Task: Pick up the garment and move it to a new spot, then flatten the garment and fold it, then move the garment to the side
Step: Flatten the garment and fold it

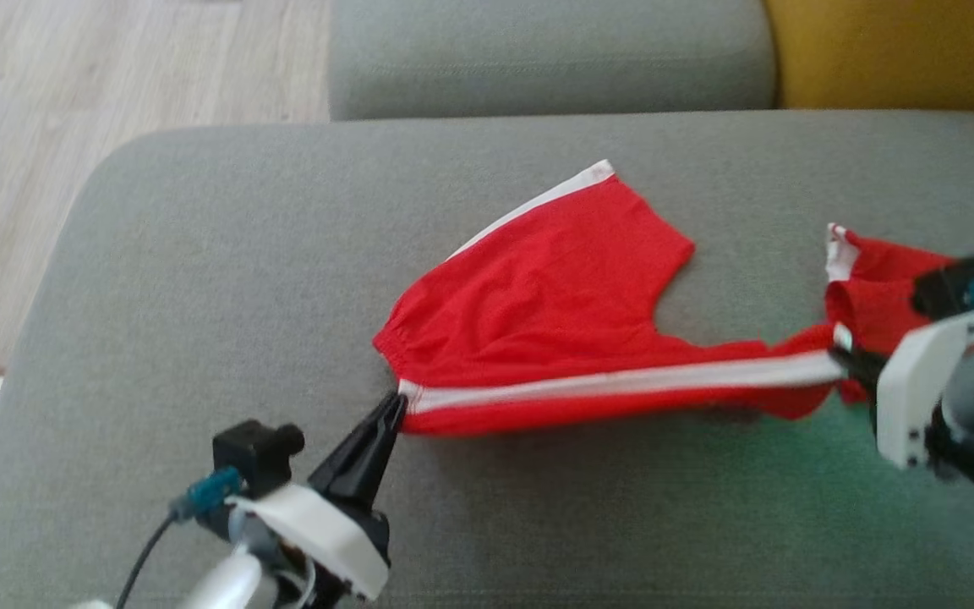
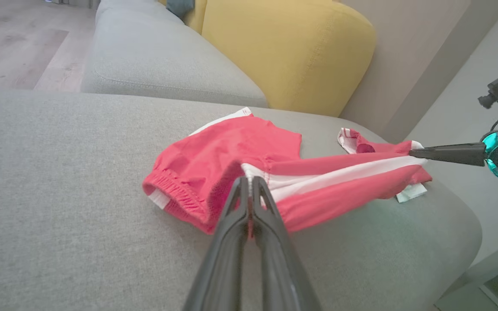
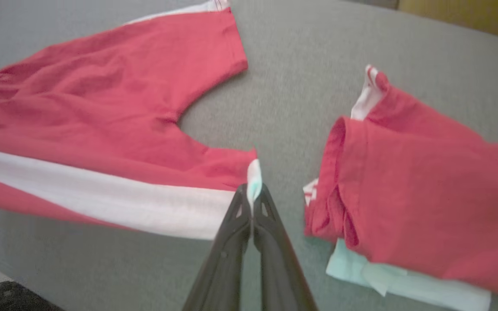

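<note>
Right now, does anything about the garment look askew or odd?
Yes. The garment is stretched by its white stripe between the left end effector and the right end effector, both shut on it. One leg lies flat; the other leg is held up and stretched by the right end effector.

**Thin red cloth on matt grey weave**

The garment (image 1: 538, 296) is thin, smooth red cloth with a faint sheen. It has a white stripe sewn along it and a gathered, puckered waistband. It lies on the grey seat cushion (image 1: 199, 296), whose cover is a coarse, matt woven fabric. Behind the seat cushion, the yellow cushion (image 2: 292, 52) shows a similar matt weave. Beyond the seat cushion's far left corner, the floor (image 1: 73, 85) looks like pale wood planks with a dull finish. The left gripper (image 1: 396, 404) and right gripper (image 1: 844, 359) have dark, smooth, slightly glossy plastic fingers and white plastic wrist shells.
</note>
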Tool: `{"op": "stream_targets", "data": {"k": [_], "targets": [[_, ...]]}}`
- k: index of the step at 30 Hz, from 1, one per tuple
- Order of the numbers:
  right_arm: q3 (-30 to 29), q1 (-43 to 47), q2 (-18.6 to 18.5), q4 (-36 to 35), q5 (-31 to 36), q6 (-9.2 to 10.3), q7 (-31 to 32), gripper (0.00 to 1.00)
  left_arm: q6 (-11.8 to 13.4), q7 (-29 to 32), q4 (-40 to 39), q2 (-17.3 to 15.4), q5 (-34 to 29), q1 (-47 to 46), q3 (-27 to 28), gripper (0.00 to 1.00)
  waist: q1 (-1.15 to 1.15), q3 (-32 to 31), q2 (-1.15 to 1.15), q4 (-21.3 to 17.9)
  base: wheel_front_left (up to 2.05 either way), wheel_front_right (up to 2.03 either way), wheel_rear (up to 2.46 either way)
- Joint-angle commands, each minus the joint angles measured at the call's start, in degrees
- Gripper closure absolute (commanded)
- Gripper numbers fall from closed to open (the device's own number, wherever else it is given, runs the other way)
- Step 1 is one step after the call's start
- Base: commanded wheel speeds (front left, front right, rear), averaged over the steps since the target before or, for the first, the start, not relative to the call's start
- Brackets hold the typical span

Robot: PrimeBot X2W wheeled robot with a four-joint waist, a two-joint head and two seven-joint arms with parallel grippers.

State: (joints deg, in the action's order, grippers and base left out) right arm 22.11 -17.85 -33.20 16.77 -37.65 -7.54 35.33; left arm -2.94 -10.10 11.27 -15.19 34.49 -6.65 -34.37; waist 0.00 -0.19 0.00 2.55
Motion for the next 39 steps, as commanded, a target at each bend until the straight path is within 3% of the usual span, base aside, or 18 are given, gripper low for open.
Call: {"op": "stream_targets", "data": {"k": [1, 17, 39], "targets": [[-1.0, -3.4, -1.4, -1.3, 1.0, 0.05, 0.2, 1.00, 0.4, -0.1, -1.7, -0.5, 0.7, -4.0, 2.9, 1.00, 0.00, 1.2, 0.00, 1.1, 0.00, 0.00, 0.00], [-2.2, -19.5, 3.3, 9.3, 6.3, 0.05, -0.4, 1.00, -1.6, -1.8, 4.8, 4.5, 1.4, -14.8, 2.6, 1.00, 0.00, 9.1, 0.00, 8.5, 0.00, 0.00, 0.00], [5.8, -41.0, 6.5, 25.4, 14.4, 0.05, -8.6, 1.00, -4.3, -4.7, 20.6, 11.8, 2.8, -32.1, -0.8, 1.00, 0.00, 20.2, 0.00, 14.3, 0.00, 0.00, 0.00]]}}
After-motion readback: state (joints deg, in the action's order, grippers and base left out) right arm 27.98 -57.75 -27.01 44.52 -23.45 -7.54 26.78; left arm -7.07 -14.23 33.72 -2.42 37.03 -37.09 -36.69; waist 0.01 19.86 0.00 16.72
